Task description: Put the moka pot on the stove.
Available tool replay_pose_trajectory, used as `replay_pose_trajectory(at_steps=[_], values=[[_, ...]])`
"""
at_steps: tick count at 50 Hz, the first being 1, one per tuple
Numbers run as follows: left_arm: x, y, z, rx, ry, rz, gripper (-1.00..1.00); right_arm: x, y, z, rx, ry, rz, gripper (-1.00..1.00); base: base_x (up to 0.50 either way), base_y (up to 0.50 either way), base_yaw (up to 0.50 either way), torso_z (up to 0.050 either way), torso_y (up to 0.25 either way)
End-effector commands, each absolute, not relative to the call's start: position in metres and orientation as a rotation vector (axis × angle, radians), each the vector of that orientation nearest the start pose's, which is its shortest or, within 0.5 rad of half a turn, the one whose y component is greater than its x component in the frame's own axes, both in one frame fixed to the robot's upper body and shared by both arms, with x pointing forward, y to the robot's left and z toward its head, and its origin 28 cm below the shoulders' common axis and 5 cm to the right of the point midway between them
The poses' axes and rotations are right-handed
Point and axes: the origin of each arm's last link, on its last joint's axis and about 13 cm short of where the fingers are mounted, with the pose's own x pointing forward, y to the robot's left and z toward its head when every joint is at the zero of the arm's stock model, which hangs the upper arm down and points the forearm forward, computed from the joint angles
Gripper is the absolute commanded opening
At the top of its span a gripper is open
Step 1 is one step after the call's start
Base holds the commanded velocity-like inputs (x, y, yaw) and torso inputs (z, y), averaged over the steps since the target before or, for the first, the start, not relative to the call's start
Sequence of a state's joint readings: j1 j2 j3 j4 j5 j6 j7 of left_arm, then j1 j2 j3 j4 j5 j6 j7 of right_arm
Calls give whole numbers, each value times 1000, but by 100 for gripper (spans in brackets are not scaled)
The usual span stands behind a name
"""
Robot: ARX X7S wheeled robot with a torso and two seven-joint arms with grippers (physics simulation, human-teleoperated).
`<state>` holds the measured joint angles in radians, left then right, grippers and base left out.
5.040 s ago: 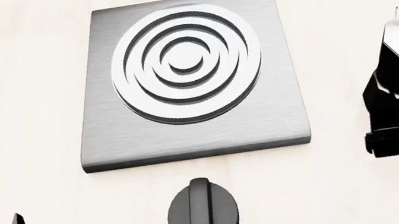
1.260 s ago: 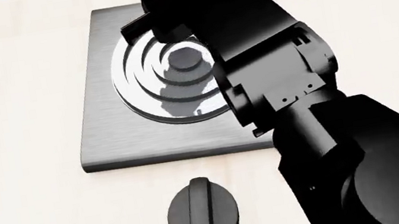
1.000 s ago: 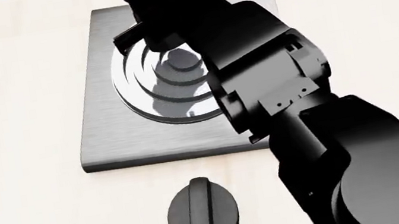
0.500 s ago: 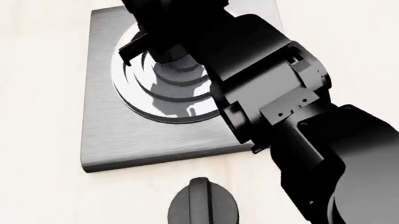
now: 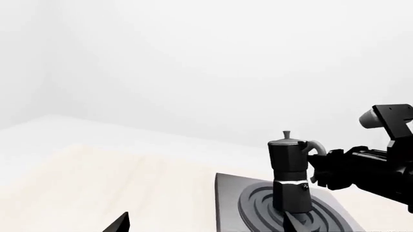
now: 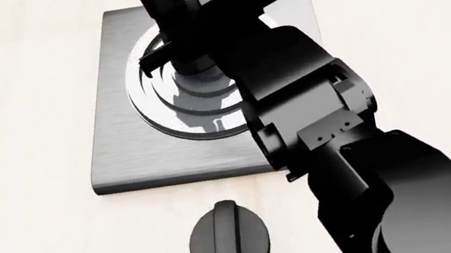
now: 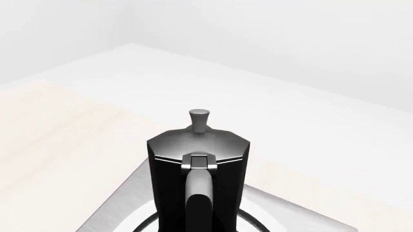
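standing upright on the ring burner of the flat brushed-grey metal stove (image 5: 227, 203) in the left wrist view, the tall faceted black moka pot (image 5: 288, 175) is being pinched at its handle by the right hand (image 5: 320, 169). the left hand's state cannot be told.

in the head view, the right arm is covering the burner; a round black dial knob (image 6: 229, 242) is sitting on the pale table (image 6: 18, 132).

in the right wrist view, the pot is filling the centre, handle facing the camera.

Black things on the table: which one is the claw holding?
The tall moka pot, standing upright on the stove rings, held at its handle by the right claw. The round dial knob lies untouched.
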<state>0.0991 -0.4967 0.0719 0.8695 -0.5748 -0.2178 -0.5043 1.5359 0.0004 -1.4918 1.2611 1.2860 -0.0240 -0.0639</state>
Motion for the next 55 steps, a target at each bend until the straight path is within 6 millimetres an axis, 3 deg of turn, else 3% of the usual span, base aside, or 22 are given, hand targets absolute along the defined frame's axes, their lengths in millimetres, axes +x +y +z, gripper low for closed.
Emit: replay_pose_trajectory(at_steps=[1, 3, 4, 17, 38, 55], values=[[153, 226, 158, -167, -367, -6, 100, 436, -54, 238, -206, -16, 365, -100, 0, 0, 0, 0, 0], [153, 226, 158, -167, -367, -5, 100, 436, -55, 239, -205, -13, 361, -100, 0, 0, 0, 0, 0], [154, 226, 158, -167, -366, -6, 100, 436, -55, 239, -204, -11, 360, 100, 0, 0, 0, 0, 0], [153, 225, 158, -167, -368, -10, 100, 437, -54, 241, -206, -14, 371, 100, 0, 0, 0, 0, 0], [152, 222, 157, -161, -366, -25, 100, 436, -66, 222, -187, 0, 356, 100, 0, 0, 0, 0, 0], [150, 219, 158, -157, -369, -35, 100, 404, -74, 209, -156, -15, 363, 100, 0, 0, 0, 0, 0]])
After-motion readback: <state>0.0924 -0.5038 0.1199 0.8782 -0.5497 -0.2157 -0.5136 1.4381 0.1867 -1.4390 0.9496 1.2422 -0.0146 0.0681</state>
